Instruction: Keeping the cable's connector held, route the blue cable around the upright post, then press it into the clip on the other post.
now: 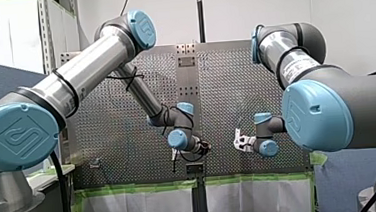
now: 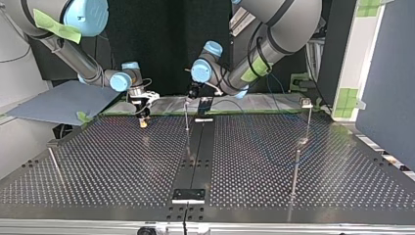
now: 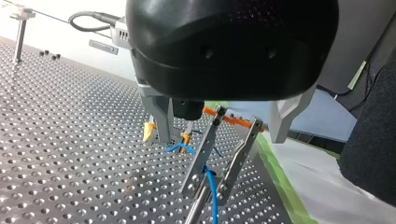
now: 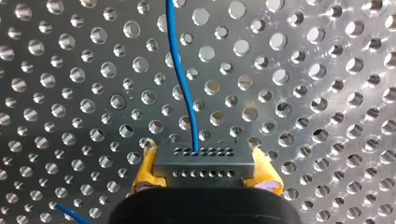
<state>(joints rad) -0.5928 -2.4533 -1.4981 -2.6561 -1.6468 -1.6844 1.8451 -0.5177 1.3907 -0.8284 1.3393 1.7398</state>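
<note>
Our right gripper (image 4: 203,156) is clamped on the connector (image 4: 215,165), at nine o'clock of the post (image 2: 187,122) in the top view. The cable (image 4: 180,70) runs between the spread fingers of our left gripper (image 3: 204,193).

Left pincer (image 3: 204,192) parted, right pincer (image 4: 201,151) clamped tight

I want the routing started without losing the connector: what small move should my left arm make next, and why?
Probably close my left gripper on the blue cable. Its metal fingers stand apart with the cable running between them, near the upright post, while my right gripper clamps the connector. A grip there would let the cable be led round the post.
</note>
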